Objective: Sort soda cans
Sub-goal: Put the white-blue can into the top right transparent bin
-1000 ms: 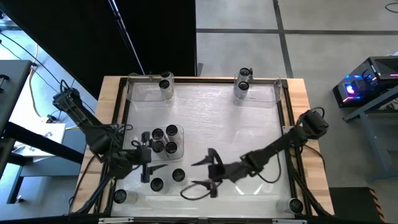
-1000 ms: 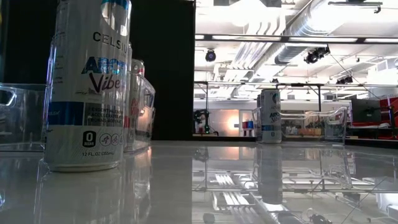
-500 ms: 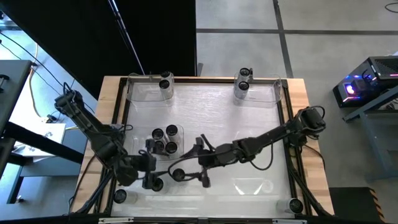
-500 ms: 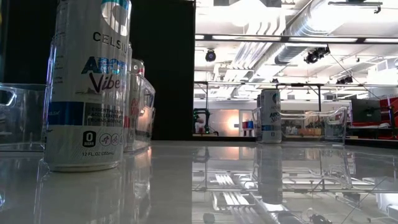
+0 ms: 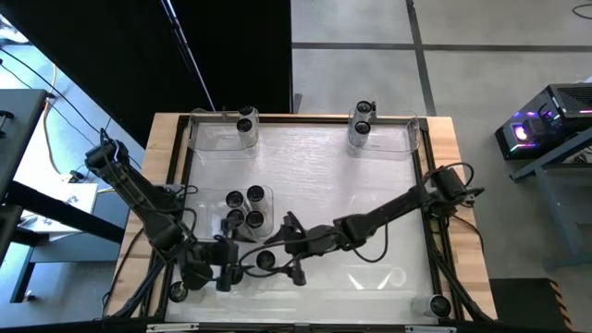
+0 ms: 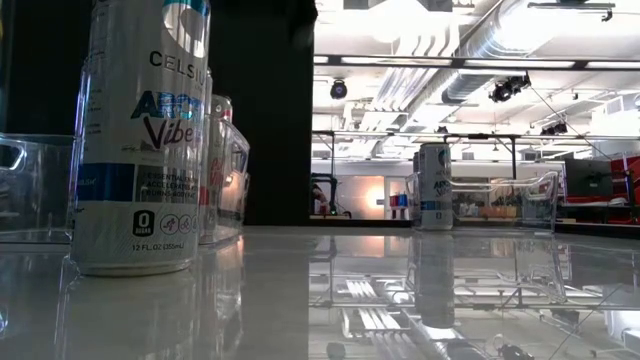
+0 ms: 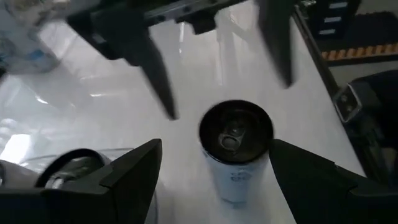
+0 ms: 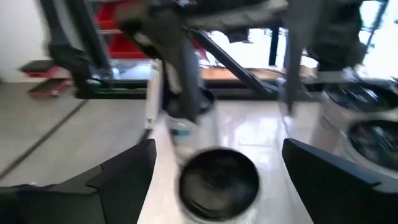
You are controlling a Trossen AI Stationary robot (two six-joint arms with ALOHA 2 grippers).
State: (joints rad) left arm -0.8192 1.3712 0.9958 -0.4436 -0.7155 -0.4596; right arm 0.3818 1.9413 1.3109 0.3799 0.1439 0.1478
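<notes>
My right gripper (image 5: 289, 250) stands wide apart — holding nothing. A soda can (image 5: 265, 261) sits between its fingers, untouched. My left gripper (image 5: 225, 275) gapes too — empty.

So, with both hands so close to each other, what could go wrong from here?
1. The left hand and the right hand, both open, seem to face one can from opposite sides, so their fingers could collide.
2. Either hand may tip that can over.
3. A second can stands close under the left hand and might get pushed.
</notes>
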